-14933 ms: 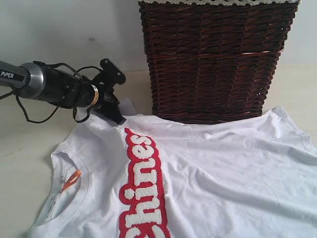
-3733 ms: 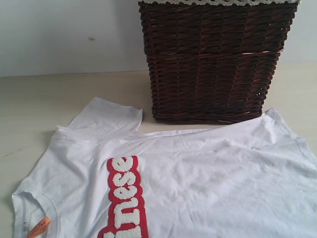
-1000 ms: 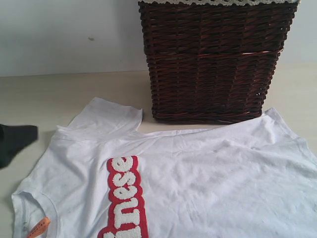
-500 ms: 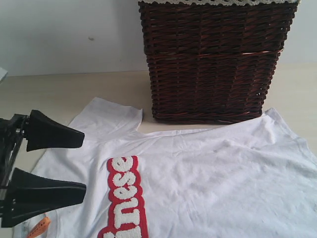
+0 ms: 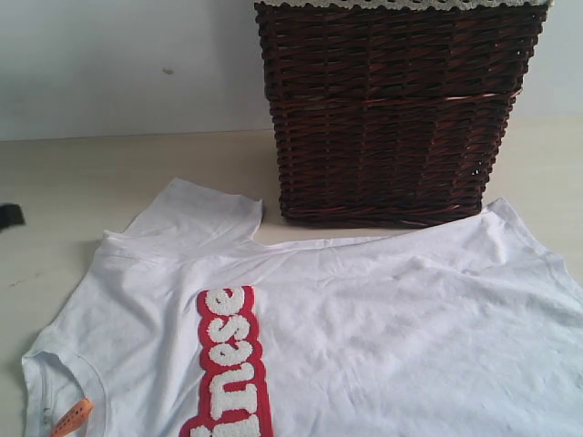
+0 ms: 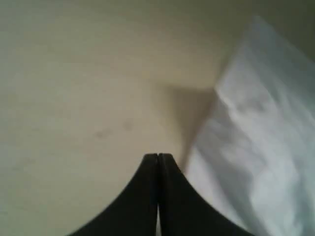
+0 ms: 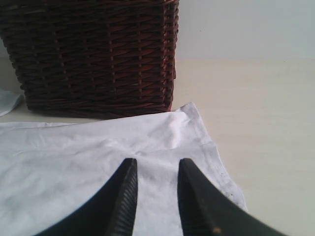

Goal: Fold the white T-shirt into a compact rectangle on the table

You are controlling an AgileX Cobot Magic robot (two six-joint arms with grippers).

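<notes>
Left wrist view: my left gripper point(image 6: 157, 157) sat clenched empty beside the shirt point(image 6: 261, 147); right gripper point(image 7: 156, 166) gaped over it, probably pre-pinch.

white t-shirt point(image 5: 383, 309) spread flat, red lettered patch point(image 5: 230, 364) up, on cream table point(image 5: 109, 168)

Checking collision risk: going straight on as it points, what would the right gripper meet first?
Probably the white T-shirt, whose fabric lies just ahead of the right gripper; the wicker basket stands beyond. Depth unclear.
</notes>
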